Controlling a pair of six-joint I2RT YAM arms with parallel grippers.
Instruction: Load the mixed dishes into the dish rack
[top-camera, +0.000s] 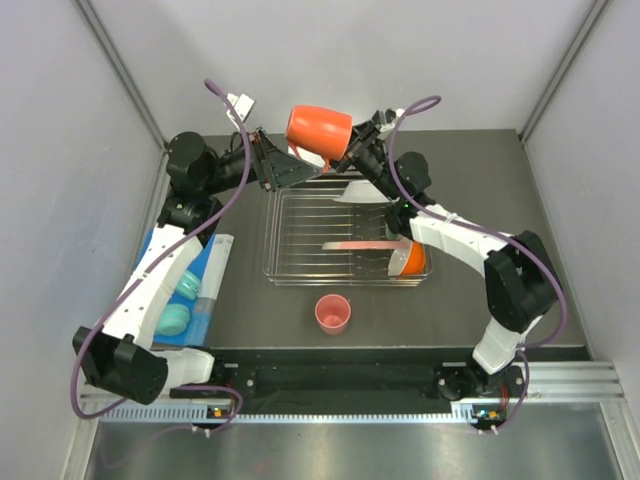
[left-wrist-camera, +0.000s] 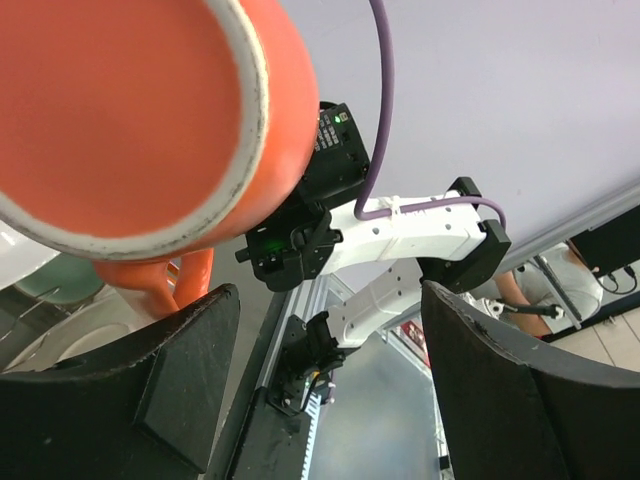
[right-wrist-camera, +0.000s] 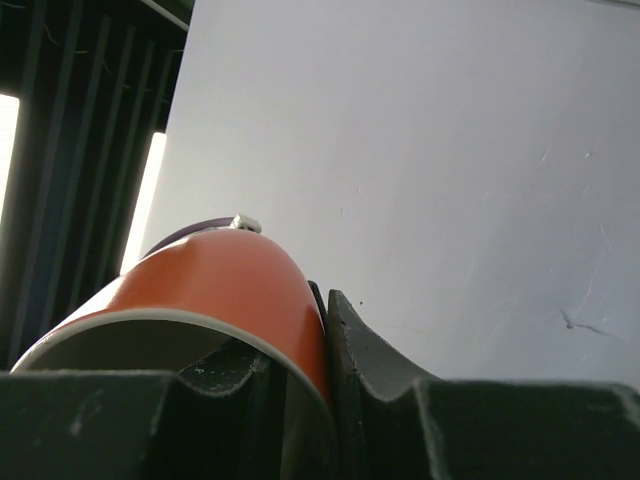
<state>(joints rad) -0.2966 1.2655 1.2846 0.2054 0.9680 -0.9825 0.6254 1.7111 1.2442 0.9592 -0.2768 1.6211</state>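
The orange mug hangs on its side above the back edge of the dish rack. My right gripper is shut on the mug's rim, with one finger inside and one outside. My left gripper is open and empty just left of and below the mug. In the left wrist view the mug fills the upper left above my left gripper. The pale pink plate, orange bowl and white plate are in the rack. The small pink cup stands on the table in front of the rack.
Teal rounded pieces lie on a blue sheet at the left, under the left arm. Grey walls close the back and both sides. A black rail runs along the near edge.
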